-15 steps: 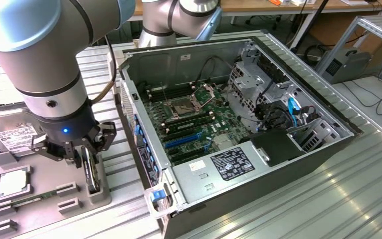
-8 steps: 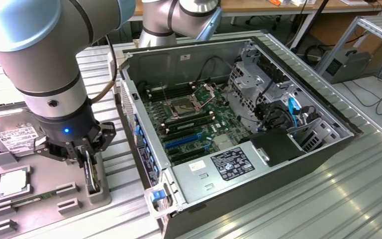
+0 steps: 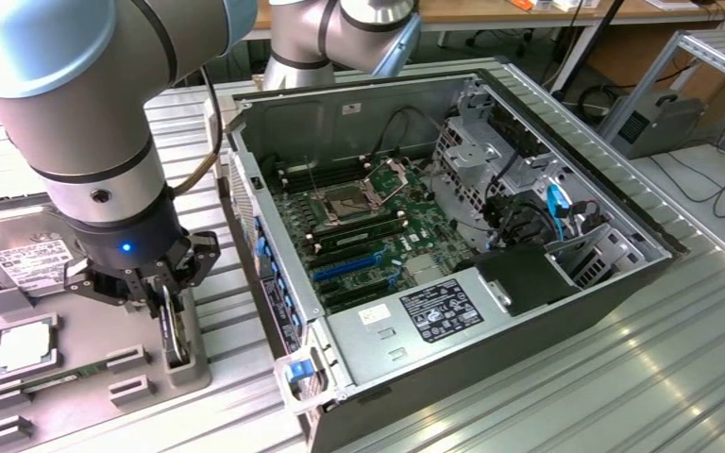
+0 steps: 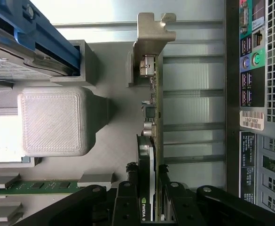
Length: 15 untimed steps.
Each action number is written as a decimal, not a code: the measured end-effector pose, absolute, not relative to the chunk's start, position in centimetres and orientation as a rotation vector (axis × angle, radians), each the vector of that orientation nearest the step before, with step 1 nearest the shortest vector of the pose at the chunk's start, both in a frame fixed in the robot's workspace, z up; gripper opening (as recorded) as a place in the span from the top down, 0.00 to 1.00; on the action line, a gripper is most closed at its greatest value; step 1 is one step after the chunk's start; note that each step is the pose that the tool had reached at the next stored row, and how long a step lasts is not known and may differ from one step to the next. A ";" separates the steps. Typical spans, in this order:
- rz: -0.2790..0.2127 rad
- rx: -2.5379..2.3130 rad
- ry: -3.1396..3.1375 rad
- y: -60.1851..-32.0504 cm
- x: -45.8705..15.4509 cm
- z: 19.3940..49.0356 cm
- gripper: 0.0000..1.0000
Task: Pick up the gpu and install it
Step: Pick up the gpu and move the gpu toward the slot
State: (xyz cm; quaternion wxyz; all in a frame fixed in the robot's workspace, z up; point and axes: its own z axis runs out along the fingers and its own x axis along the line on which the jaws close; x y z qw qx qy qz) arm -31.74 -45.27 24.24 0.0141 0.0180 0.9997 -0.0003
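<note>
The gpu [image 3: 177, 338] stands on its long edge in a slot of the grey parts holder [image 3: 92, 330], at the exterior view's left, beside the open computer case [image 3: 615, 226]. In the wrist view the gpu [image 4: 153, 117] runs away from me, edge up, with its silver end bracket [image 4: 151, 47] at the far end. My gripper [image 3: 169, 304] is directly over it, and my gripper [image 4: 149, 175] has a black finger [image 4: 127, 193] against one face and the other finger [image 4: 169, 193] against the opposite face, shut on the card. The card still sits in the holder.
The holder also carries a silver hard drive [image 3: 20, 257], a square processor [image 3: 25, 344] and a green memory stick [image 3: 67, 376]. Inside the case lies the motherboard [image 3: 362, 222] with blue card slots [image 3: 344, 269]. The case's rear port panel [image 4: 252, 70] is close beside the gpu.
</note>
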 end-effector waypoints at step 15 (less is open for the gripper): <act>-0.001 0.056 3.113 -45.3 -31.7 25.9 0.73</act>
